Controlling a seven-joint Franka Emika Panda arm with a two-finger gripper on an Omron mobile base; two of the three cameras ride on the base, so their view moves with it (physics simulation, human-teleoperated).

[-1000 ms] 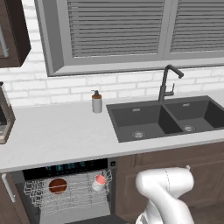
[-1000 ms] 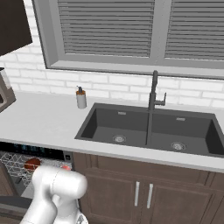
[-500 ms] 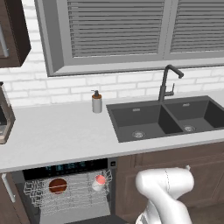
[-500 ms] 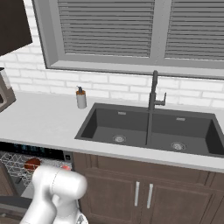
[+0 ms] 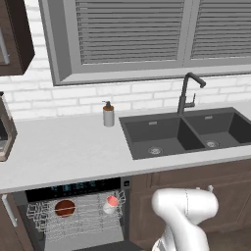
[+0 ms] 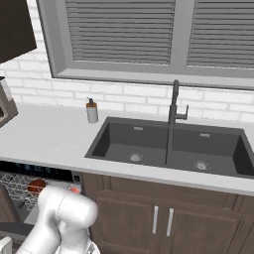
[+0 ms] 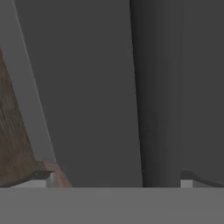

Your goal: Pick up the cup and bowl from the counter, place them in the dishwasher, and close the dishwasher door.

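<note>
Below the counter [image 5: 63, 152], dishwasher [image 5: 73, 215] open, white rack carrying bowl [image 5: 64, 208] and cup [image 5: 112, 202] (loading apparently done). Close against the dark dishwasher door [image 7: 87, 87], gripper [image 7: 114, 178] spread wide, holding nothing. Left to do, probably: pushing door shut.

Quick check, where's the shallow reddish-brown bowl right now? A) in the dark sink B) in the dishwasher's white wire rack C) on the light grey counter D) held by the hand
B: the shallow reddish-brown bowl sits in the white wire rack of the open dishwasher, left of the small red-topped cup.
</note>
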